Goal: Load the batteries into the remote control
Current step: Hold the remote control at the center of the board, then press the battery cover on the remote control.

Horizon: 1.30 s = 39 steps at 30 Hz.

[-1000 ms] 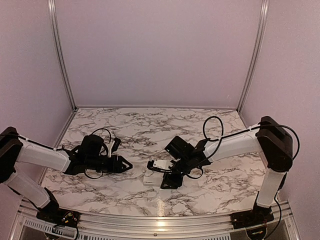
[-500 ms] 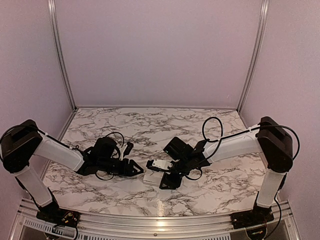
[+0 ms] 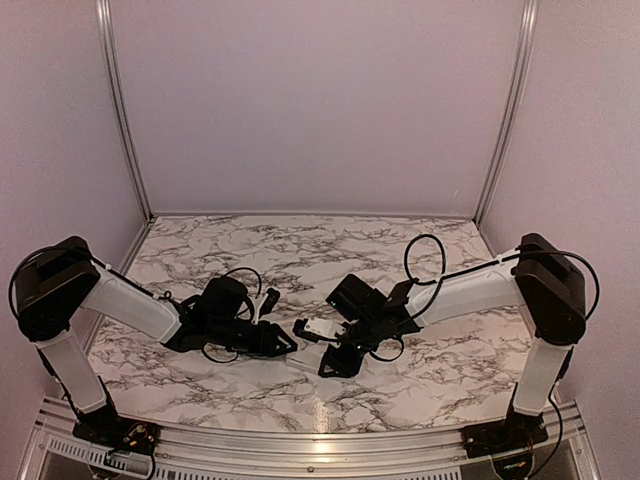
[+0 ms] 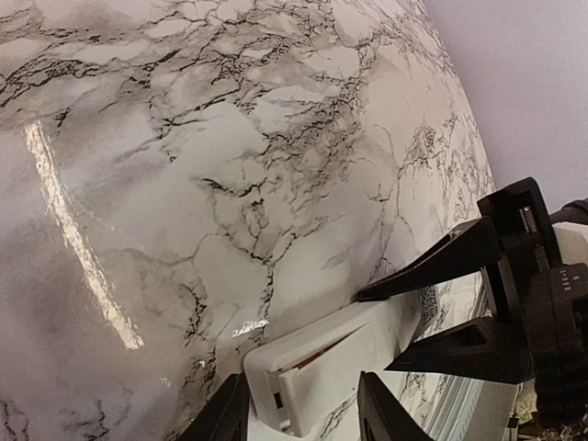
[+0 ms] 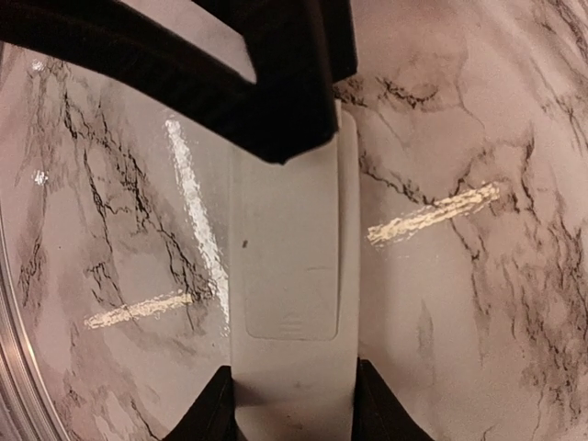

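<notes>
The white remote control (image 5: 289, 276) lies back side up on the marble table (image 3: 420, 370), with its battery cover showing. My right gripper (image 5: 292, 367) is shut on its sides. In the left wrist view the remote's end (image 4: 317, 372) shows the cover slightly ajar. A thin copper-brown sliver (image 4: 323, 355) in the gap is all I see of the batteries. My left gripper (image 4: 303, 381) is open with its fingers on either side of that end. In the top view the left gripper (image 3: 288, 347) and right gripper (image 3: 325, 362) meet over the remote (image 3: 305, 357).
The right gripper's black fingers (image 4: 441, 266) reach along the remote in the left wrist view. The left gripper's fingers (image 5: 257, 92) cover its far end in the right wrist view. Purple walls enclose the table, and a metal rail (image 3: 300, 460) runs along the near edge.
My left arm has swung right across the table, bringing its open fingers to the remote's end. My right gripper and the remote have stayed in place.
</notes>
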Each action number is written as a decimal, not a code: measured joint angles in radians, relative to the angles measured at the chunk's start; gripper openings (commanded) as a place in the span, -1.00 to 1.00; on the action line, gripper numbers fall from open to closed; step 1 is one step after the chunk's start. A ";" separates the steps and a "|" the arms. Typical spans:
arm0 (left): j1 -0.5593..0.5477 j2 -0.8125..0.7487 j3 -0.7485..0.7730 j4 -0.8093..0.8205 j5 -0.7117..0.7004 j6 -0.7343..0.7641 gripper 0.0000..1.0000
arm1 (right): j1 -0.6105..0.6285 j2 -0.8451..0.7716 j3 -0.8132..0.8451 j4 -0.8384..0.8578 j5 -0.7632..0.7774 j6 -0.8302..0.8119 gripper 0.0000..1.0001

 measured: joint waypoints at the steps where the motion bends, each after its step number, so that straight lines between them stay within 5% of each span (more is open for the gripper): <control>1: 0.000 0.005 0.004 -0.001 -0.001 0.000 -0.21 | 0.000 0.000 0.000 0.000 0.000 0.001 -0.25; 8: -0.006 0.022 0.021 -0.015 -0.010 -0.001 -0.41 | 0.001 0.000 0.000 0.001 0.000 0.003 -0.26; 25: -0.022 0.022 0.023 -0.069 -0.021 0.029 -0.34 | 0.001 0.000 -0.002 0.004 0.000 0.005 -0.34; 39: -0.038 0.024 0.054 -0.129 -0.054 0.068 -0.56 | 0.001 0.000 -0.003 0.006 0.000 0.007 -0.38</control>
